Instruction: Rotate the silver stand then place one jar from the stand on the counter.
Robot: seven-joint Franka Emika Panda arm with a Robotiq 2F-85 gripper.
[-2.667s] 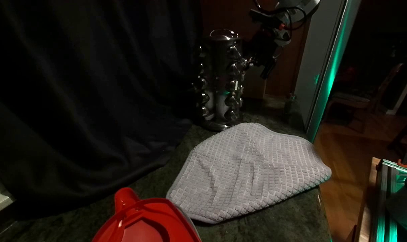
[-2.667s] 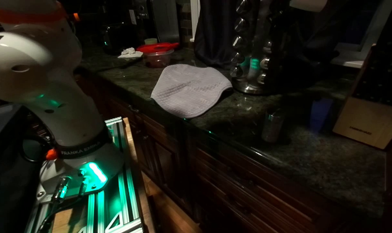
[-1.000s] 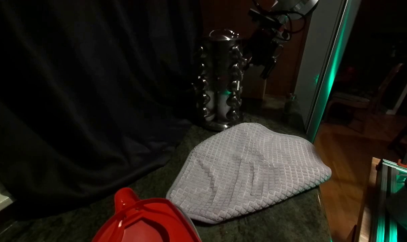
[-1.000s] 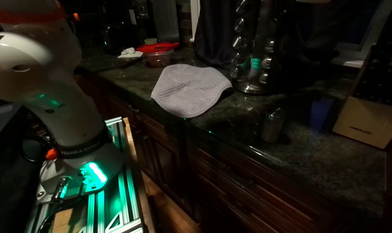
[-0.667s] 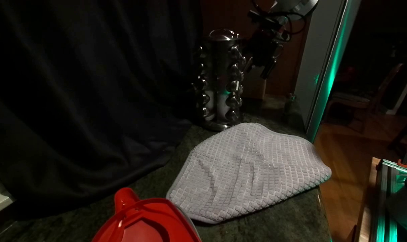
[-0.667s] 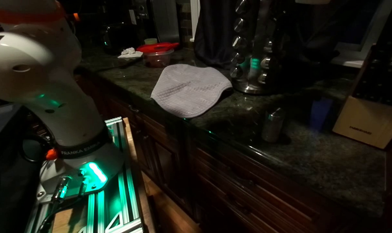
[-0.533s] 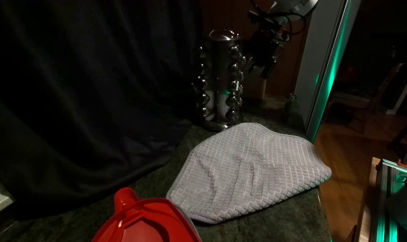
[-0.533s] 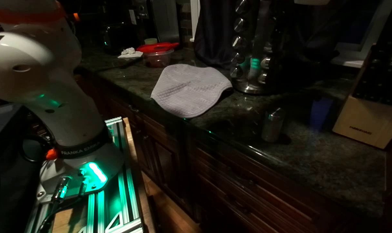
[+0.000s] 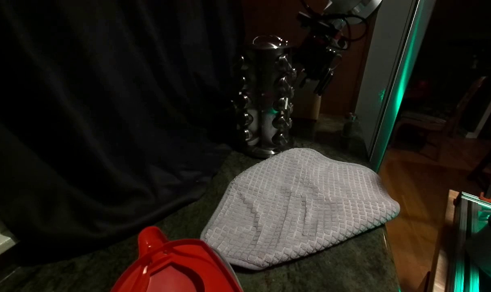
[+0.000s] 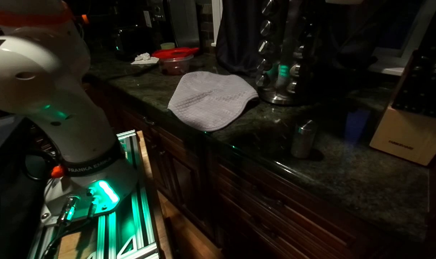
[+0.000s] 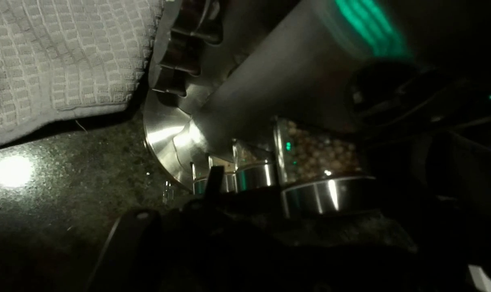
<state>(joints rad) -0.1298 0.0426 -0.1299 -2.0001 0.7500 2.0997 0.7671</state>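
Note:
The silver stand [image 9: 269, 45], a chrome carousel with tiers of lidded jars, stands upright on the dark counter [image 9: 346, 263] in both exterior views. In an exterior view my gripper [image 9: 312, 86] hangs at the stand's side, its fingers apart. The wrist view looks along the stand's central column [image 11: 265, 85]. There a jar [image 11: 322, 156] with round brown contents and a metal lid sits in the stand, just ahead of the gripper. One dark finger [image 11: 215, 178] shows left of this jar, in front of smaller jar lids. Darkness hides the opposite finger there. I see nothing held.
A grey checked cloth [image 9: 302, 202] lies beside the stand's base. A red-lidded container [image 9: 176, 271] sits past it. A metal-topped shaker [image 10: 304, 140] and a knife block [image 10: 407, 136] stand on the counter. A black curtain [image 9: 107, 101] hangs behind.
My gripper has opened wider, so the fingers stand apart. The stand's jars have shifted only slightly. Cloth and red-lidded container have not moved.

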